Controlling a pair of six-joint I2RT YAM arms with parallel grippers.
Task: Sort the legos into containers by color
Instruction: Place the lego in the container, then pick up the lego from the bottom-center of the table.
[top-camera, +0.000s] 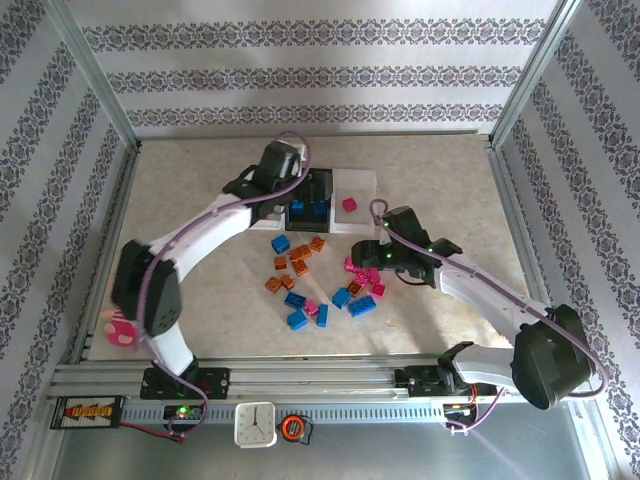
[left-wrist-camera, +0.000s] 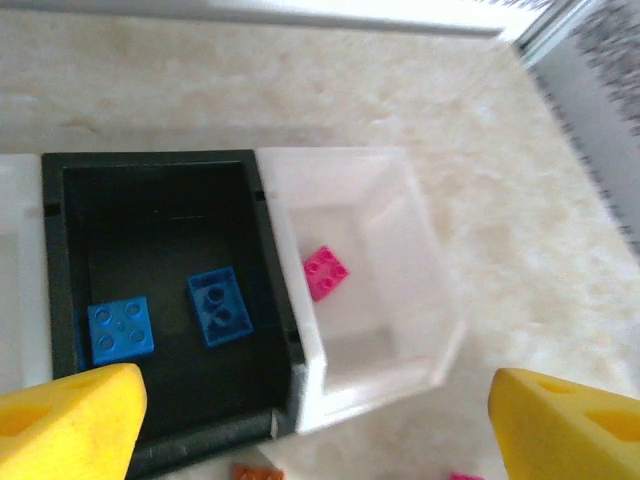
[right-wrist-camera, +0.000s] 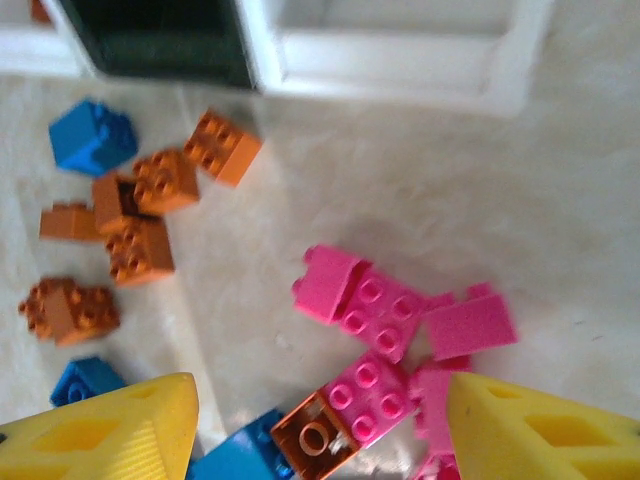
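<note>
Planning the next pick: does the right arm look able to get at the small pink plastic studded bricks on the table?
Probably yes: the right gripper hangs open directly over the pink bricks with nothing between. A small orange plastic brick touching them might get caught too.

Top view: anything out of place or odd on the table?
One thing: a small pink doll sits at the near-left edge of the table, partly behind the left arm, and it is no brick. The bins look right: two blue bricks in the black bin, one pink brick in the white bin beside it.
</note>
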